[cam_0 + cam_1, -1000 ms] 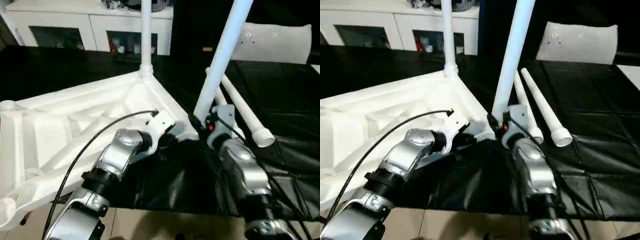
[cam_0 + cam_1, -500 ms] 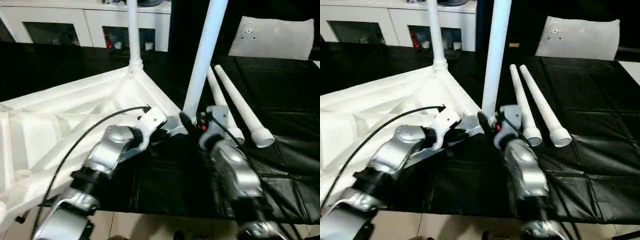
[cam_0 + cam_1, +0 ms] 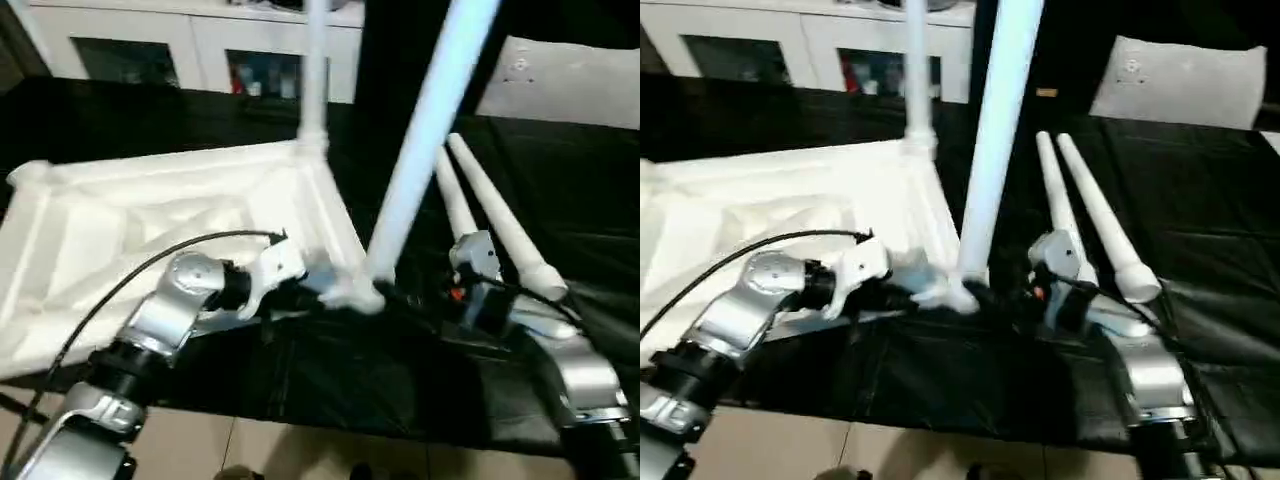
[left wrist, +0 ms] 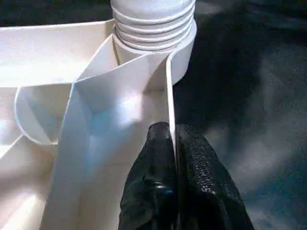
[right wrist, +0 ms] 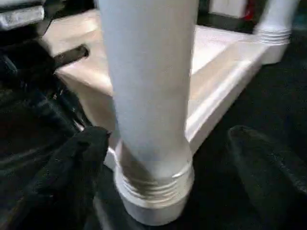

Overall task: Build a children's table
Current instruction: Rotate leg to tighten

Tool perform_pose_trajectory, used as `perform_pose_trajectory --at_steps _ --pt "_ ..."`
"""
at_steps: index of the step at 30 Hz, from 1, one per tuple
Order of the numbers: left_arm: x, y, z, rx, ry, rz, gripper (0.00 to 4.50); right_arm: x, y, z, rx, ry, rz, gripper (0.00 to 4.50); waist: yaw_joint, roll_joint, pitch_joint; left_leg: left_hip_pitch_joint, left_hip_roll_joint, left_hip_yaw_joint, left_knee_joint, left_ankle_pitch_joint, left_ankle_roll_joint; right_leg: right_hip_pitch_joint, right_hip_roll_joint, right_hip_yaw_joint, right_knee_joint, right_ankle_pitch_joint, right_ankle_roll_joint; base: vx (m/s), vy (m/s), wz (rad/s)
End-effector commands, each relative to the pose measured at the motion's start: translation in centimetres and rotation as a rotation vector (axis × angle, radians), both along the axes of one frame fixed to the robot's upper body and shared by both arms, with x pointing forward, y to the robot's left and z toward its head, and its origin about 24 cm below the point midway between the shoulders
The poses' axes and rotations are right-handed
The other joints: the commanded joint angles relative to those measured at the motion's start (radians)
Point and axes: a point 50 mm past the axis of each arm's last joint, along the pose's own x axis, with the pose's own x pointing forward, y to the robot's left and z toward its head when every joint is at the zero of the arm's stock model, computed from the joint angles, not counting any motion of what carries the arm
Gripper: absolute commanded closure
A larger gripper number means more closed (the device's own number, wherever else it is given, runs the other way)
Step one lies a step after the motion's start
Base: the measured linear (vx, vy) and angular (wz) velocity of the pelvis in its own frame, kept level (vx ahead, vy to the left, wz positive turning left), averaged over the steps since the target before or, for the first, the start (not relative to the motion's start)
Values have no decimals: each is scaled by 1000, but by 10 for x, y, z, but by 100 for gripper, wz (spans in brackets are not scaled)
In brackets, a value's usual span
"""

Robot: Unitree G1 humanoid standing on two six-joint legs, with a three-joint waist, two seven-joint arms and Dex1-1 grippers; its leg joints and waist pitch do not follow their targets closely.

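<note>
Children's table, white plastic, in assembly. Table top point(image 3: 150, 230): inverted on a black mat point(image 3: 570, 200), X-ribbed underside up. Near leg point(image 3: 420, 160): seated in the near corner socket, leaning a little. Far leg point(image 3: 315, 75): upright in the far corner socket. Two loose legs point(image 3: 1090, 215): lying side by side on the mat, just beyond the right forearm, wide ends toward the robot.

Left gripper point(image 4: 172, 143): fingers pinched together on the thin rim wall of the top, just short of the near socket. Right gripper point(image 5: 177, 158): fingers spread wide, one either side of the near leg's ribbed base, neither pressing it (the leg blocks the space between them).

Surroundings: white cabinet point(image 3: 190, 50) with glass doors at the back; a white panel point(image 3: 1180, 85) leaning beyond the mat; pale floor point(image 3: 300, 450) at the mat's near edge
</note>
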Motion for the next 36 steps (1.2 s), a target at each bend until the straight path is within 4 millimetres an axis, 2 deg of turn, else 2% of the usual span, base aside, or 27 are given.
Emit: perform_pose_trajectory --at_steps 1,2,5,7,8,9,12,15,20,27,28,34,36 --pt "-8 -7 0 26 15 -147 450 -3 -1 3 -67 -20 90 5 1 -1 -62 -2 50 -3 -55 -103 104 61 -82 55 -63 -183 -207 0 0 0" --pt "-8 -6 0 38 16 -173 450 -4 0 3 -85 -9 127 5 3 3 -62 -1 51 -4 -54 -98 104 60 -82 55 -60 -167 -212 0 0 0" --pt "-10 -5 -3 70 18 -244 450 -7 4 1 -110 19 241 5 9 -1 -61 0 49 -2 -53 -112 113 61 -83 54 -61 -160 -222 0 0 0" --pt "-10 -5 -3 76 21 -260 450 -8 6 0 -116 29 274 5 13 0 -61 1 52 -3 -55 -122 106 62 -85 54 -63 -184 -218 0 0 0" --pt "-11 -6 -3 83 22 -279 450 -9 7 0 -120 43 307 5 13 -6 -60 0 53 -2 -55 -120 105 61 -84 54 -62 -182 -218 0 0 0" --pt "-11 -6 -3 87 23 -293 450 -10 8 -1 -122 53 331 5 16 -3 -61 1 53 -2 -55 -115 106 61 -83 54 -60 -175 -219 0 0 0" --pt "-12 -8 -3 103 30 -350 450 -10 11 -1 -124 80 395 5 16 -8 -60 -1 54 -3 -54 -110 105 62 -84 53 -56 -161 -226 0 0 0" --pt "-13 -8 -3 116 30 -376 450 -9 11 -2 -120 99 415 34 18 -5 -61 -1 54 -2 -53 -107 105 62 -86 53 -56 -162 -228 0 0 0" --pt "-11 -8 -3 123 28 -397 450 -9 11 -4 -119 132 450 80 25 -8 -61 -2 53 -1 -52 -99 104 63 -85 53 -55 -156 -224 0 0 0" --pt "-10 -7 -3 127 23 -407 450 -9 7 -8 -150 141 467 137 32 -8 -59 -1 53 0 -52 -108 93 60 -84 53 -59 -200 -209 0 0 0" --pt "-10 -7 -3 127 23 -407 450 -9 8 -8 -145 139 463 157 33 -8 -59 -1 54 0 -52 -108 93 61 -85 53 -58 -198 -210 0 0 0" --pt "-9 -6 -5 119 19 -380 450 -12 11 -10 -133 149 471 176 35 -9 -57 -1 53 0 -53 -116 88 59 -83 53 -59 -217 -201 0 0 0" --pt "-7 -6 -5 88 16 -315 450 -16 14 -13 -105 165 461 178 35 -8 -55 0 54 0 -54 -122 86 58 -84 53 -61 -228 -200 0 0 0"
